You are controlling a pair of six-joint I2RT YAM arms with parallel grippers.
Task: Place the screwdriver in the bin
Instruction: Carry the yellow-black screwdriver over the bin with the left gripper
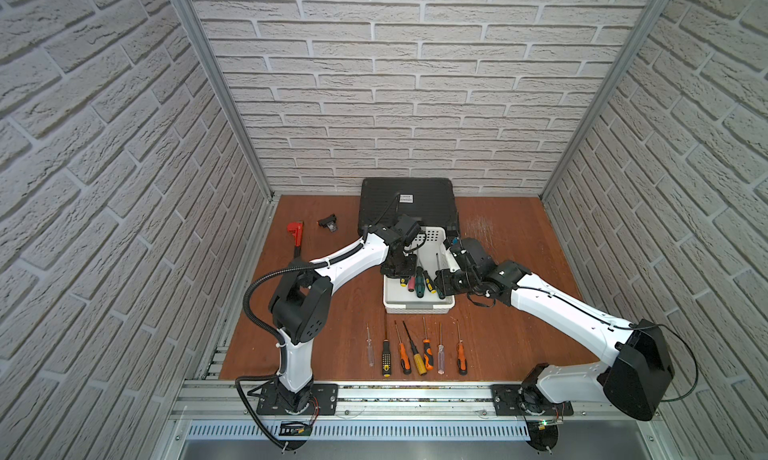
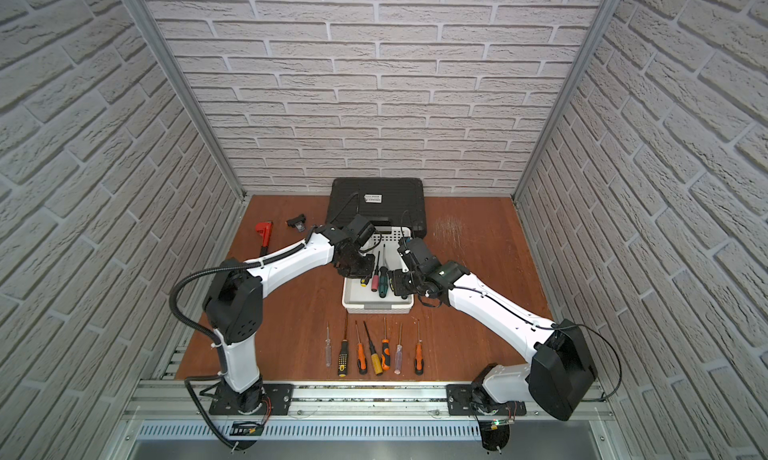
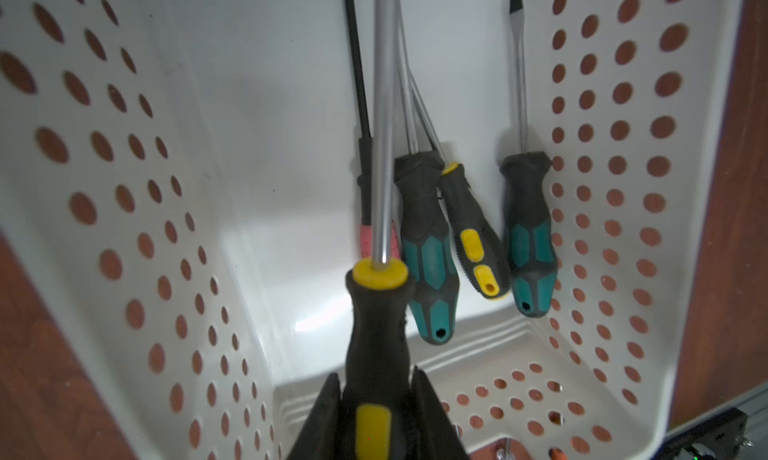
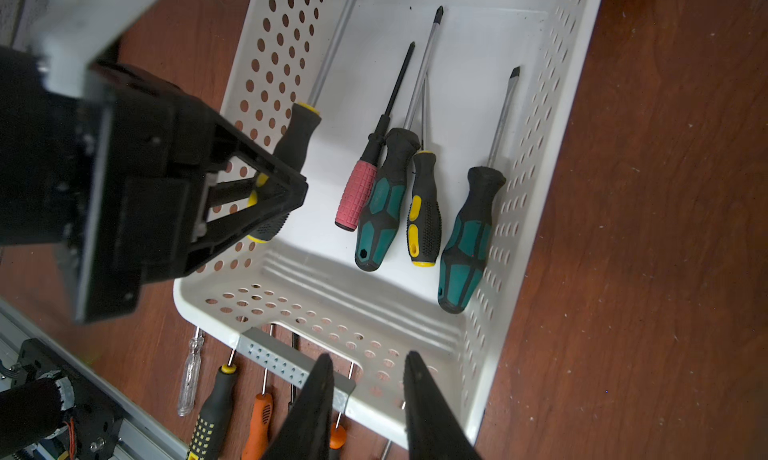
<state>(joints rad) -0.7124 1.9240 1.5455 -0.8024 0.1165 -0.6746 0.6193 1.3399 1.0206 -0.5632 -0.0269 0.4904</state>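
My left gripper is shut on the black-and-yellow handle of a screwdriver. It holds it inside the white perforated bin, close along one long wall, with the shaft pointing toward the far end. The right wrist view shows the same grip: the left gripper on the screwdriver. I cannot tell whether the tool touches the bin floor. Several other screwdrivers lie in the bin. My right gripper hangs open and empty over the bin's near end, above its grey tab.
A row of several screwdrivers lies on the wooden table in front of the bin. A black ribbed tool case stands right behind the bin. A red wrench and a small black part lie at the back left.
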